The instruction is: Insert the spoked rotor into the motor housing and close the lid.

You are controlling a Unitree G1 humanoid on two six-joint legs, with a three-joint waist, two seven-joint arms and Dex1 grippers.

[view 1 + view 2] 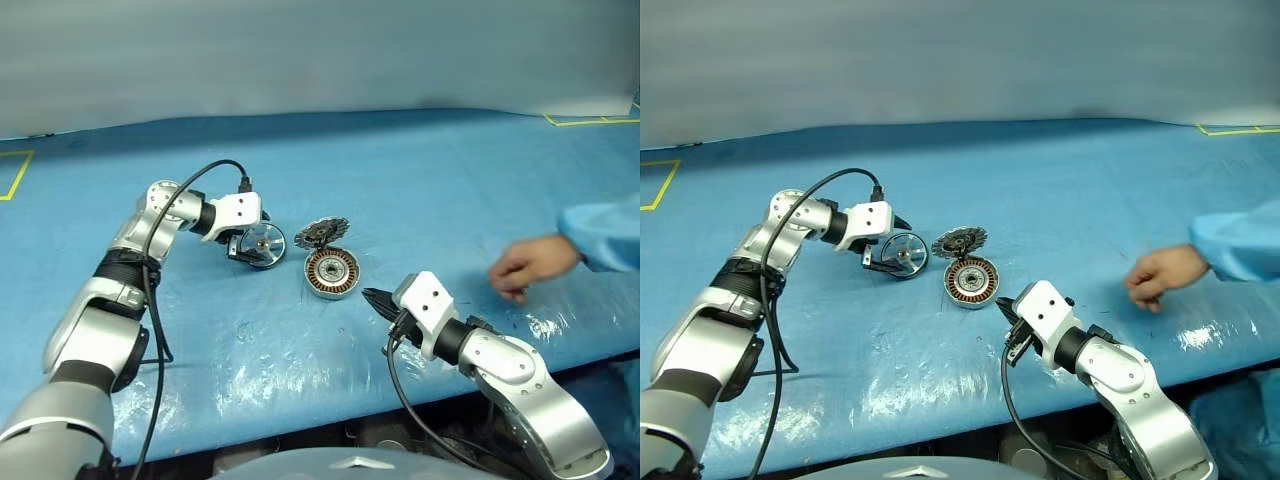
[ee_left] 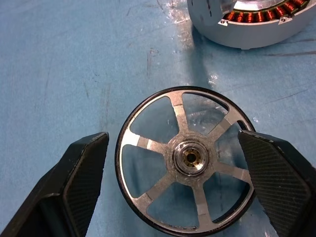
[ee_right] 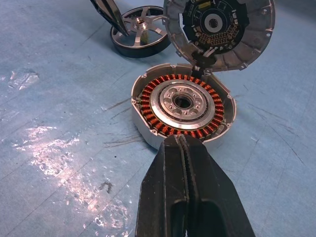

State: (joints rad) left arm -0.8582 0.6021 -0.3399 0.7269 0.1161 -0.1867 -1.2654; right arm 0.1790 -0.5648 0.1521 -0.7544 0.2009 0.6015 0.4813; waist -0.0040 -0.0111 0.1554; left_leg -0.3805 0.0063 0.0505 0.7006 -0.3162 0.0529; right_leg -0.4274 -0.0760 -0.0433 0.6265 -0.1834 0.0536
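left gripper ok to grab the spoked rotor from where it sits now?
Probably yes. The left gripper is open with a finger on either side of the spoked rotor, which lies flat on the blue cover, apart from the motor housing. Nothing sits between fingers and rim.

A lab or test workspace: a surface [image 1: 420, 170] under blue sheeting, yellow tape marks [image 1: 590, 121], a person's blue-gowned sleeve [image 1: 605, 232].
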